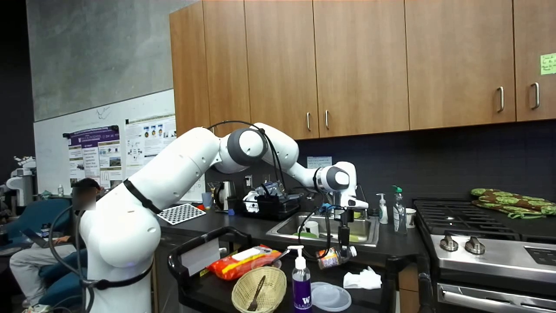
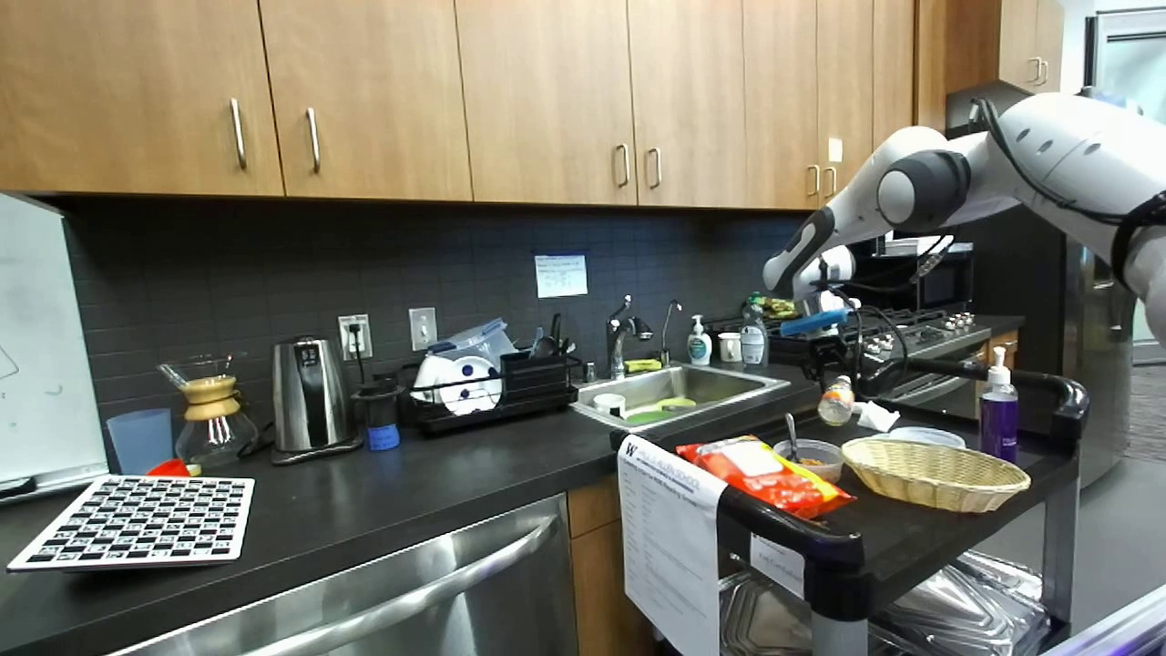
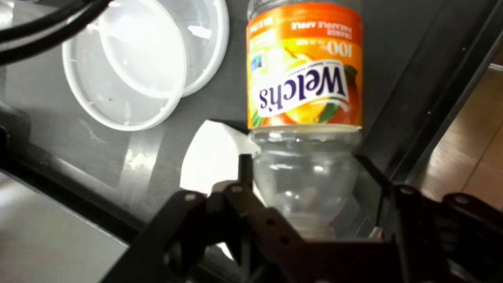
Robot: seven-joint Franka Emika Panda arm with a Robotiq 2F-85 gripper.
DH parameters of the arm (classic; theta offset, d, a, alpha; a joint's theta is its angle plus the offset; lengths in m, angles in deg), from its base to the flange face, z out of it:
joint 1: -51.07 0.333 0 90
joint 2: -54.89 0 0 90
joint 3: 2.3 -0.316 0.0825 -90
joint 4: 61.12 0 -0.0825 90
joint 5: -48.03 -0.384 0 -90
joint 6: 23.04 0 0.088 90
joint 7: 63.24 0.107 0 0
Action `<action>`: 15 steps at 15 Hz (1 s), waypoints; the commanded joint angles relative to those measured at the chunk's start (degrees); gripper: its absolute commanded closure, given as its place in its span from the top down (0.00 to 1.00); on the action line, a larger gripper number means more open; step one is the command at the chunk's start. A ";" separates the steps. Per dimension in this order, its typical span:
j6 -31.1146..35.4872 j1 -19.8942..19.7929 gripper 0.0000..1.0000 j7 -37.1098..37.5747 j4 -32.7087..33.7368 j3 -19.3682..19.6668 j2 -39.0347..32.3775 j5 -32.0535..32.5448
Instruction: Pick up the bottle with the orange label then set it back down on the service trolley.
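Observation:
The bottle with the orange label [image 3: 302, 78] fills the upper middle of the wrist view, its label upside down there. My gripper [image 3: 302, 159] is closed around the clear shoulder, one finger on each side; the cap end is hidden by the gripper body. In an exterior view the bottle [image 1: 329, 258] is tilted well over, its cap to the right, under the gripper [image 1: 344, 247]. It appears to be held above the far part of the service trolley [image 1: 210, 290]. The bottle [image 2: 834, 401] also shows beyond the trolley's bowl and basket.
On the trolley are a purple soap bottle [image 1: 302, 284], a basket [image 1: 243, 289], a red bag [image 1: 243, 261], clear lids [image 1: 331, 297] and a white napkin [image 1: 363, 279]. A spoon stands in a clear bowl [image 2: 811, 458]. Raised black end handles [image 2: 792, 528] flank the top.

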 commanded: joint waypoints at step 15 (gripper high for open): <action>8.11 15.32 0.38 45.20 -14.59 3.02 6.45 22.14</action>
